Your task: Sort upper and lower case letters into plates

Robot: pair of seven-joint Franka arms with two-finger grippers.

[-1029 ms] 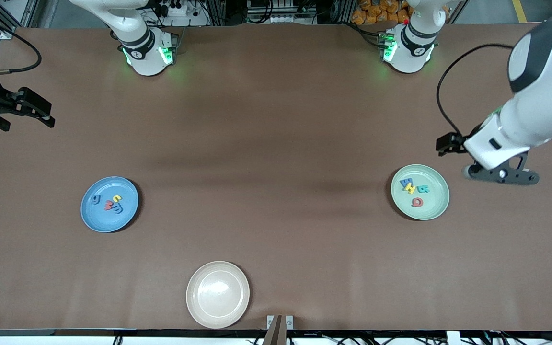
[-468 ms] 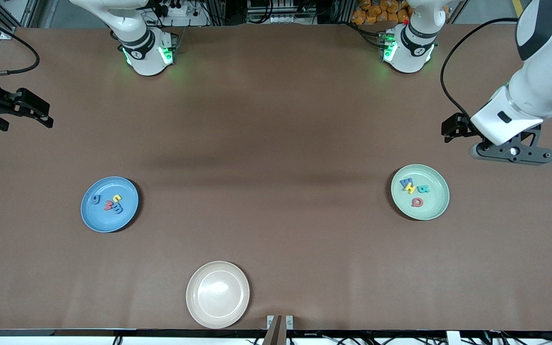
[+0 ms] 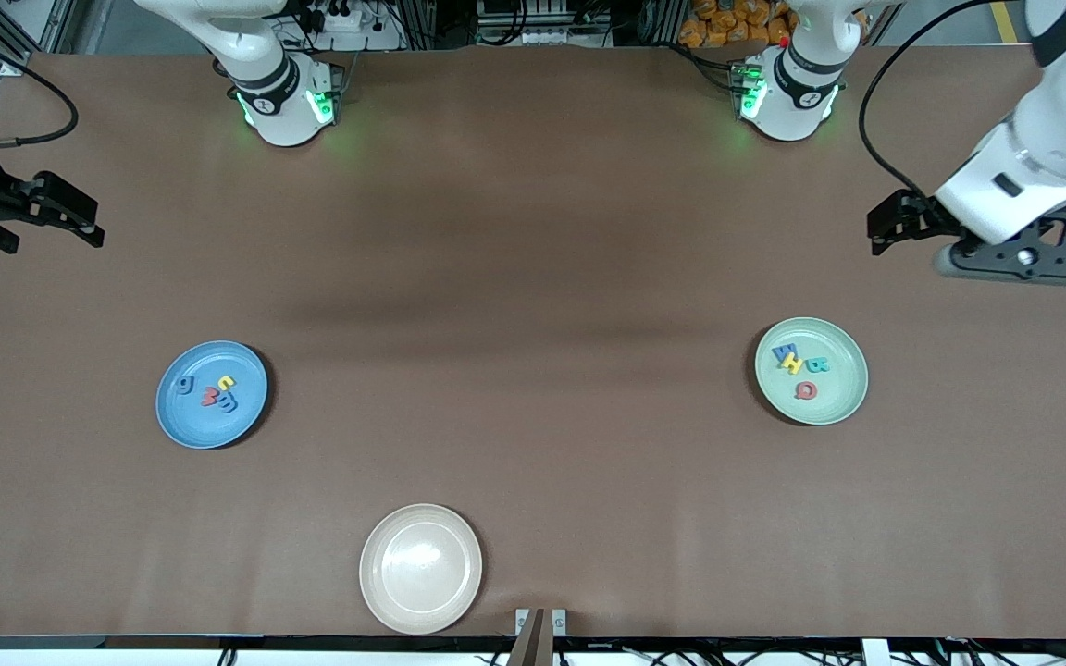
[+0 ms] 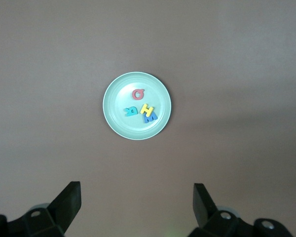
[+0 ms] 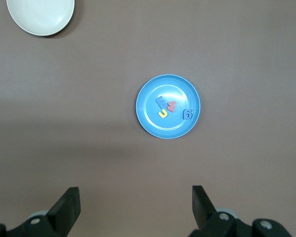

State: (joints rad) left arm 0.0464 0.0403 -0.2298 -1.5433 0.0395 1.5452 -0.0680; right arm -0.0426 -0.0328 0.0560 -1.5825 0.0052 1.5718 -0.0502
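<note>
I see four letters in the blue plate (image 3: 211,395): a blue one (image 3: 184,385), a red one (image 3: 210,397), a yellow one (image 3: 227,381) and another blue one (image 3: 230,401), bunched near its middle, some touching. The pale green plate (image 3: 811,371) holds the other four: a blue letter (image 3: 783,352), a yellow H (image 3: 791,363), a teal letter (image 3: 818,364) and a red Q (image 3: 805,390). Which of the blue-plate shapes overlap I can't quite make out.

The blue plate sits toward the right arm's end of the worktop (image 3: 533,277), the green one toward the left arm's end, well apart, with a broad bare stretch between them. A cream plate (image 3: 420,568) lies nearer the front camera, close to the worktop's front edge.

My left tool (image 3: 1019,260) hangs spread wide over bare worktop near the left arm's end, holding nothing. My right tool (image 3: 43,217) is up at the right arm's end by the worktop's edge, fingers wide, nothing in them.
</note>
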